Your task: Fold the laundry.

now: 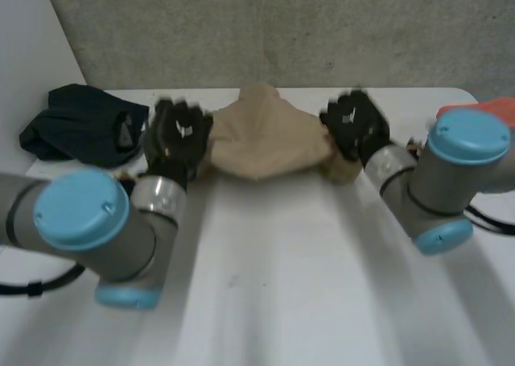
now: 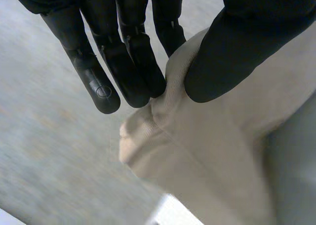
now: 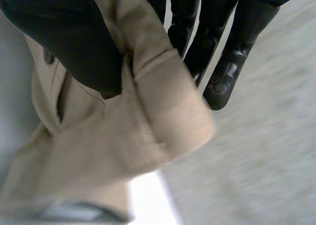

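A beige garment (image 1: 265, 137) hangs stretched between my two hands above the far middle of the white table (image 1: 306, 285). My left hand (image 1: 179, 137) holds its left edge; in the left wrist view the thumb (image 2: 232, 57) presses the beige cloth (image 2: 222, 151) against the fingers (image 2: 123, 62). My right hand (image 1: 354, 125) holds the garment's right edge. There the thumb (image 3: 74, 42) pinches a rolled fold of the cloth (image 3: 123, 136) against the fingers (image 3: 222, 62). The garment's middle rises to a peak between the hands.
A dark crumpled garment (image 1: 84, 123) lies at the table's far left, just beyond my left hand. Something red-orange (image 1: 491, 108) sits at the far right edge behind my right arm. A grey wall (image 1: 282, 28) stands behind the table.
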### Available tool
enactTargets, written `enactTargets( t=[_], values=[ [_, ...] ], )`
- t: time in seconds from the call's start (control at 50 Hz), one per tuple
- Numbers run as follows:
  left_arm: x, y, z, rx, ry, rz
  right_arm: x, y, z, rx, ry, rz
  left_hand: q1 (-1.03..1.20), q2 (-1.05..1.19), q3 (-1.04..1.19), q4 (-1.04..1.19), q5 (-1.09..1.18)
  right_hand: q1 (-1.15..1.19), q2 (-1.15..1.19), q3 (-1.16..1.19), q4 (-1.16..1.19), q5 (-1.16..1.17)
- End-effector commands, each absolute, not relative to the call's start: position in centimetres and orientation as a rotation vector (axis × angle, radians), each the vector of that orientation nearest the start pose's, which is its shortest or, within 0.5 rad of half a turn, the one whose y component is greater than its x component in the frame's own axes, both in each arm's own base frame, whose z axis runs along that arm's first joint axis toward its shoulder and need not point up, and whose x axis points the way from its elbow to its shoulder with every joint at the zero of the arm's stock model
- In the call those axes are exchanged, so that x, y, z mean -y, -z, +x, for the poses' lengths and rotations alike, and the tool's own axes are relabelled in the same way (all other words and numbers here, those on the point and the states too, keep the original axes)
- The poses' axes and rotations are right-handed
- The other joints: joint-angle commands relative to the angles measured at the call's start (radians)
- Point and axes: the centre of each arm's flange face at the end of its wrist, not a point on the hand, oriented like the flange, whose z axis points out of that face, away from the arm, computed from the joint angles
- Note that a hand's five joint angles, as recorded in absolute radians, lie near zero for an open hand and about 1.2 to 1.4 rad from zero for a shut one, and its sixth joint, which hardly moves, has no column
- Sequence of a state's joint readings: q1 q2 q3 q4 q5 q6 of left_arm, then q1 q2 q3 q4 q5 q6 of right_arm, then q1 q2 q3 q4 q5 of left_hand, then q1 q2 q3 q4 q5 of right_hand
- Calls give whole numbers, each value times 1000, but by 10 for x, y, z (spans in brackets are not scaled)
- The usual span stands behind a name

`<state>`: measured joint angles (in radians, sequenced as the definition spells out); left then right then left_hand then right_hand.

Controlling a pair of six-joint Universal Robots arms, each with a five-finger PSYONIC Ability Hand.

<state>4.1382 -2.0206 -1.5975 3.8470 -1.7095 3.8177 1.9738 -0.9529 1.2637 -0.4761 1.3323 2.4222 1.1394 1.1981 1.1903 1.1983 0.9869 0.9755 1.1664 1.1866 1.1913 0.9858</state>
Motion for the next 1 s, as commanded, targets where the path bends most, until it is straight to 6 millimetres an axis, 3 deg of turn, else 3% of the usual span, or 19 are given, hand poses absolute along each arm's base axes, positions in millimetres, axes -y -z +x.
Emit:
enactTargets(
  t=[0.02,0.1,0.22,0.4,0.48,0.52,0.62,0.64,0.68,0.7,0.76,0.78,0.86,0.94,1.0],
  values=[
    [232,-158,-301,-1789,2007,1211,309,-154,296,-1955,1970,-1530,257,198,206,198,235,421,230,210,205,236],
    [214,-177,-283,-1812,1921,1227,285,-169,282,-2034,1875,-1534,257,198,206,198,235,421,230,210,205,236],
    [177,-188,-259,-1916,1719,1340,249,-204,263,-2115,1792,-1532,257,198,206,198,235,421,230,210,205,236],
    [93,-214,-215,-2053,1371,1594,184,-243,236,-2227,1503,-1658,257,198,206,198,235,421,230,210,205,236],
    [75,-221,-214,-2038,1365,1667,177,-244,221,-2283,1373,-1734,257,198,206,198,235,421,230,210,205,236],
    [76,-222,-218,-2020,1397,1672,179,-244,221,-2277,1380,-1745,257,198,206,198,235,421,230,210,205,236],
    [106,-221,-244,-1957,1554,1606,198,-226,226,-2282,1424,-1732,257,198,206,198,235,421,230,210,205,236],
    [121,-220,-258,-1922,1622,1575,207,-213,228,-2293,1412,-1724,257,198,206,198,235,421,230,210,205,236],
    [138,-218,-272,-1877,1684,1548,215,-206,230,-2298,1426,-1704,257,198,206,198,235,421,230,210,205,236],
    [157,-213,-287,-1827,1740,1525,225,-201,231,-2312,1457,-1661,257,198,206,198,235,421,230,210,205,236],
    [191,-208,-307,-1741,1808,1465,239,-199,234,-2326,1531,-1596,257,198,206,198,235,421,230,210,205,236],
    [215,-203,-318,-1683,1839,1425,250,-201,236,-2330,1612,-1556,257,198,206,198,235,421,230,210,205,236],
    [270,-193,-342,-1525,1906,1343,276,-188,239,-2371,1715,-1512,257,198,206,198,235,421,230,210,205,236],
    [308,-189,-370,-1362,2019,1264,301,-181,245,-2378,1830,-1479,257,198,206,198,235,421,230,210,205,236],
    [323,-184,-386,-1272,2116,1249,314,-176,249,-2361,1882,-1465,257,198,206,198,235,421,230,210,205,236]
  ],
)
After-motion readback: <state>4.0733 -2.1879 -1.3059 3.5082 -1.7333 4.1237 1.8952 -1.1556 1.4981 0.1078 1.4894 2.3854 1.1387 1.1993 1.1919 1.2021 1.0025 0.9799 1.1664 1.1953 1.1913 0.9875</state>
